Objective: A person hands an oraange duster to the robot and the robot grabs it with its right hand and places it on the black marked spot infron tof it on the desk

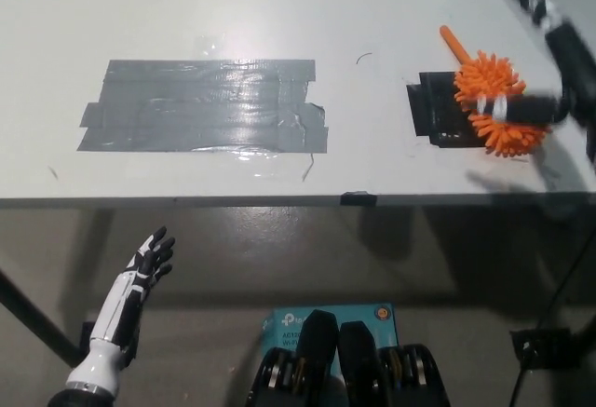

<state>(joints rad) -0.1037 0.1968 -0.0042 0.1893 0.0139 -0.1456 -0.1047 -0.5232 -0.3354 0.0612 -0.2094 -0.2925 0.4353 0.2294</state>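
On the black patch (433,109) — orange duster (489,86).

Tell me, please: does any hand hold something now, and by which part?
Nothing is held. The duster lies on the black mark; the right hand is over it, fingers spread. The left hand hangs open below the table.

Lab (taped white desk (279,16))
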